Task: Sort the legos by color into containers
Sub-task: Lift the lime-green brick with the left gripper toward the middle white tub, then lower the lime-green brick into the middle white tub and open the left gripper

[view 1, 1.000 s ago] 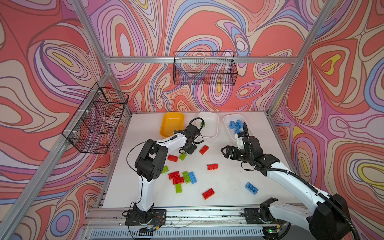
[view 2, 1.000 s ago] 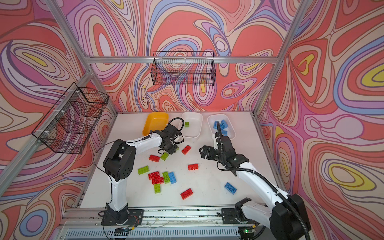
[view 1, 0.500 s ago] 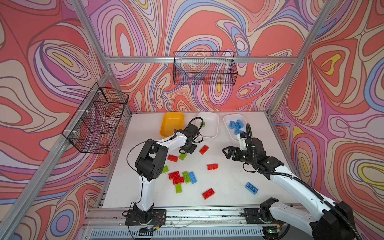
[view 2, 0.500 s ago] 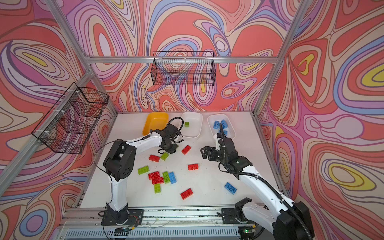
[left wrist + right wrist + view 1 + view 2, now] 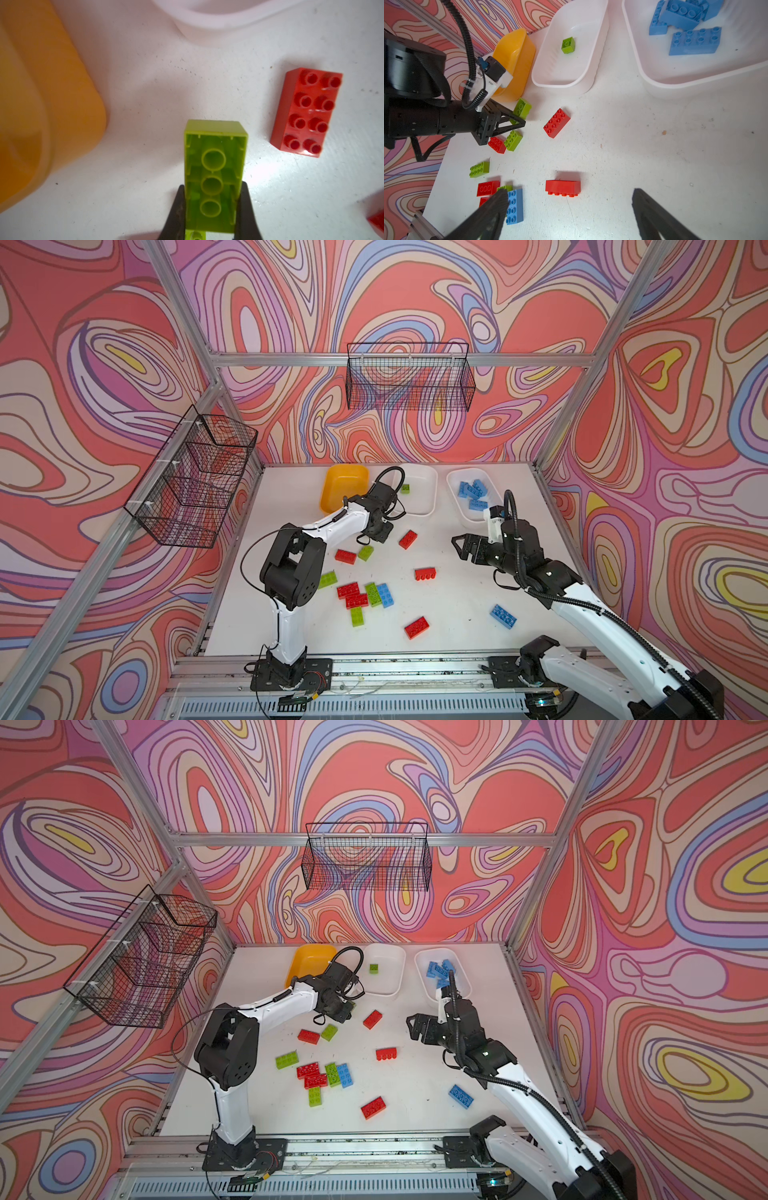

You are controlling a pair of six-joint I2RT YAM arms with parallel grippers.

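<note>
Bright, even light; glare whitens the table (image 5: 274, 176) beside the green brick (image 5: 214, 166); the nearby yellow tub (image 5: 31, 104) blurs.

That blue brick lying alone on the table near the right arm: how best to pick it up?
Pinch the blue brick across its two long smooth sides, straight down from above. It lies flat, studs up, with nothing touching it, so both sides are free, and the narrow width is likely easier to span than the length. The open right end effector is nearest.
</note>
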